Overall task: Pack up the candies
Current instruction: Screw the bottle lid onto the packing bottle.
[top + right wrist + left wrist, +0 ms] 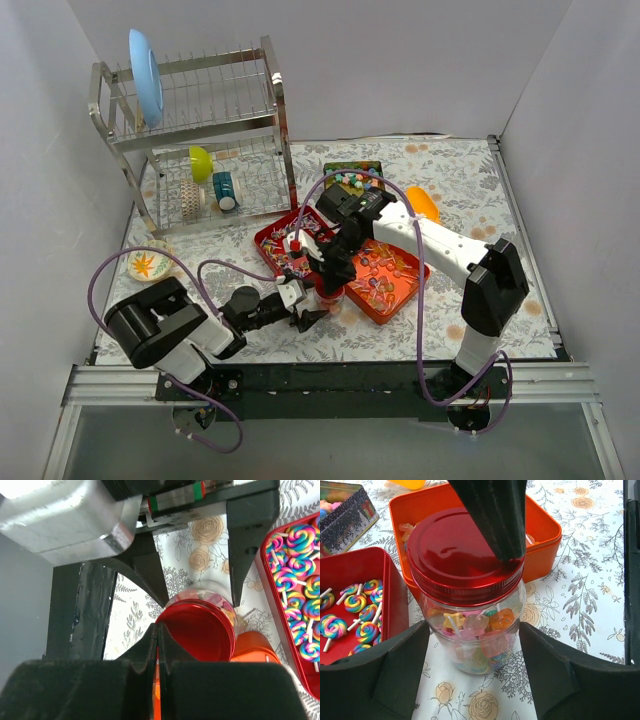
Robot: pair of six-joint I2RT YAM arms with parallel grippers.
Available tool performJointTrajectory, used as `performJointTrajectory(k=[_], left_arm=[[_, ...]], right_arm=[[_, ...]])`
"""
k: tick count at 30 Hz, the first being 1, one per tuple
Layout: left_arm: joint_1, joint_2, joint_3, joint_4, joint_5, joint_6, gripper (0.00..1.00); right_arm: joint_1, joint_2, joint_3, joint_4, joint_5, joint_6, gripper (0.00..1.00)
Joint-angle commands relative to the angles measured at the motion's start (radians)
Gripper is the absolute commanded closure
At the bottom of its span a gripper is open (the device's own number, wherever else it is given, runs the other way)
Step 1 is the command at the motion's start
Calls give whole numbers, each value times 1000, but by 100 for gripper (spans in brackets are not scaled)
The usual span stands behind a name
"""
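Note:
A clear jar [470,650] filled with pastel candies [475,624] stands on the flowered table, with a round red lid [455,555] on top. My left gripper [472,635] has a finger on each side of the jar, not holding it. My right gripper [157,630] is shut, and its tip rests on the lid [200,630] from above; it also shows in the top view [323,275]. Striped lollipop candies [360,612] lie in a red tray [395,590]. Clear-wrapped reddish candies [385,280] lie in an orange box [540,535].
A dark tin [352,176] with pastel candies stands behind the trays. An orange-yellow scoop [424,203] lies at the right. A steel dish rack [200,150] with a blue plate stands at the back left. A small flowered dish [147,265] sits at the left.

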Motion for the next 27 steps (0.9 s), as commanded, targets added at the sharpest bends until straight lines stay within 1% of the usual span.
performJointTrajectory(k=[1,2,5,7,8,10,12,13,18,21,27], left_arm=[[1,31,0,55,40,5,23],[1,31,1,56,40,3,18],[1,45,11,39,43,8,8],[0,65,14,62,40,14,6],[0,101,18,73,33,11,5],[0,157,28,159,-2,6,4],[0,227,29,253,-27,23,3],[0,243,35,272,-33,40,3],[0,267,70,292,-52,45,3],[0,275,84,318,-44,25,3],[0,292,106,351,-70,-9,4]], right_arm=[[14,44,-12,21,40,-11,97],[11,47,-14,26,40,-11,97],[11,49,-26,35,55,2,98],[11,47,-40,41,63,9,98],[9,43,-46,41,63,9,98],[11,38,-41,34,49,6,99],[9,29,-2,12,34,5,99],[9,26,15,11,32,6,99],[3,36,129,-42,43,14,99],[-6,39,144,-43,55,23,99],[-23,46,124,-60,92,11,99]])
